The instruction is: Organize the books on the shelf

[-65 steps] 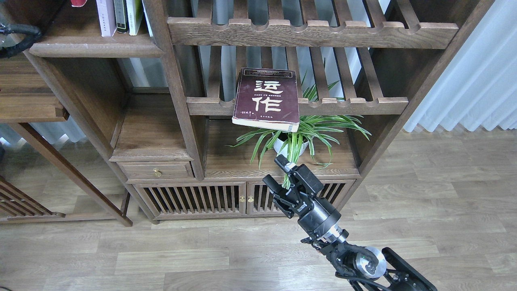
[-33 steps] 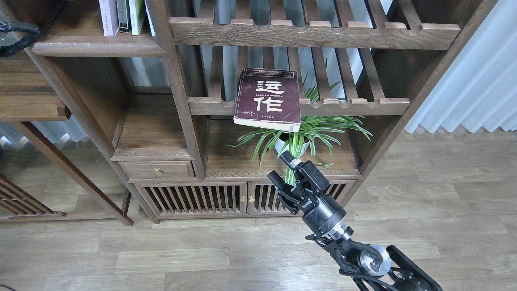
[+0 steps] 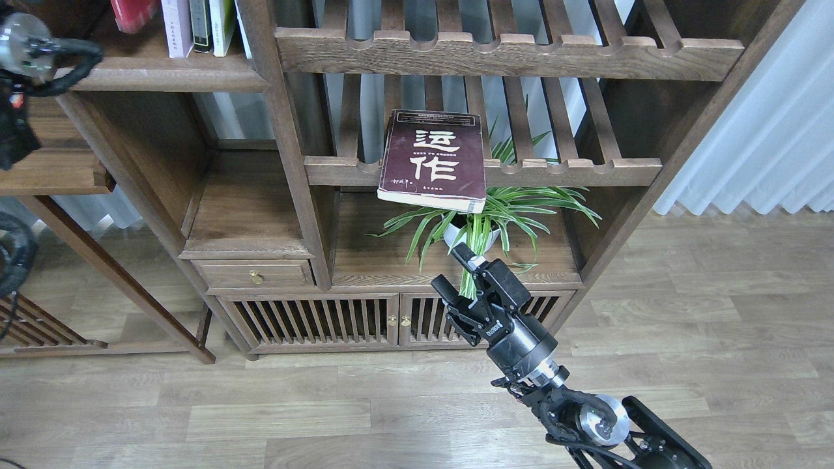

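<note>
The dark maroon book with big white characters lies flat on a slatted rack, its near end overhanging the front rail. My right gripper is open and empty, below and in front of that book, beside the plant. On the dark-brown shelf at top left stand the red book and the pale lilac-white book, cut off by the view's top edge. Part of my left arm shows at the far left by that shelf. Its gripper is out of view.
A dark-spined book and a green-and-white one stand right of the lilac book. A potted spider plant sits under the maroon book. A second slatted rack runs above. A drawer and slatted cabinet doors lie below.
My left arm's silver joint and cables have come into view at the far left. The red book now shows at the top left. My right gripper has risen slightly and then held still.
</note>
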You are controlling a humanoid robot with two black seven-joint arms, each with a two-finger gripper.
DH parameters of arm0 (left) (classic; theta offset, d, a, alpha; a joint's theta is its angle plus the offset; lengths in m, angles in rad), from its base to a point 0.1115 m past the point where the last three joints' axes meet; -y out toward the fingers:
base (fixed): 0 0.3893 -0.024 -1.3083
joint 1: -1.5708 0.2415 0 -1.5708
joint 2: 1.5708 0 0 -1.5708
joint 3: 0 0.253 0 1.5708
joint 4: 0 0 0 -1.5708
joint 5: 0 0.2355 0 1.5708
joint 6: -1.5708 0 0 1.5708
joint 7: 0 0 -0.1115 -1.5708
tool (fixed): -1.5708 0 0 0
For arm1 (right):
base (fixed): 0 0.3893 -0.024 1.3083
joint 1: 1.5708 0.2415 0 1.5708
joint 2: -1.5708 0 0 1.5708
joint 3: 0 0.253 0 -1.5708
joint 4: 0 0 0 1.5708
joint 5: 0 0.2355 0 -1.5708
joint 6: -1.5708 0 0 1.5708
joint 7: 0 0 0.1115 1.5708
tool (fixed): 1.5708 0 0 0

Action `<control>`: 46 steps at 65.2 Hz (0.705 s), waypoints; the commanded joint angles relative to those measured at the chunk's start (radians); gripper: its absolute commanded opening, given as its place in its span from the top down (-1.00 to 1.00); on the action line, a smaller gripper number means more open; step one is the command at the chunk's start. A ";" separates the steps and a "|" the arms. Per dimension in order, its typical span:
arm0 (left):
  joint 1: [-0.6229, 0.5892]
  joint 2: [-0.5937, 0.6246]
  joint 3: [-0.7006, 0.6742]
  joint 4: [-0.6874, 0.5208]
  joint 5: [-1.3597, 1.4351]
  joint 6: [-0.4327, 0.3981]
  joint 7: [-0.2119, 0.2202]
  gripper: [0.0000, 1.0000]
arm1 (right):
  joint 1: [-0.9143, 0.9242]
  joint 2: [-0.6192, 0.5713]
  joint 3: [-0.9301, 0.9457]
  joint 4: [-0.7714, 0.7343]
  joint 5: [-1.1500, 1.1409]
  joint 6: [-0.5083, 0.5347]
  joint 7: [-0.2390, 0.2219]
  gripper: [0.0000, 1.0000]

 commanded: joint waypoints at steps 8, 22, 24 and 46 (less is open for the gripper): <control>0.012 0.097 -0.011 -0.195 -0.004 0.036 0.000 -0.77 | 0.000 0.001 0.017 0.000 0.003 0.000 0.001 -0.90; 0.128 0.293 -0.011 -0.544 -0.012 0.259 0.042 -0.97 | 0.009 -0.001 0.015 0.000 0.002 0.000 0.011 -0.90; 0.153 0.325 -0.011 -0.593 -0.019 0.259 0.054 -0.97 | 0.011 -0.002 0.015 0.000 0.002 0.000 0.012 -0.90; 0.443 0.692 -0.029 -1.199 -0.131 0.254 0.086 -0.97 | 0.049 0.003 0.001 -0.006 -0.006 0.000 0.012 -0.90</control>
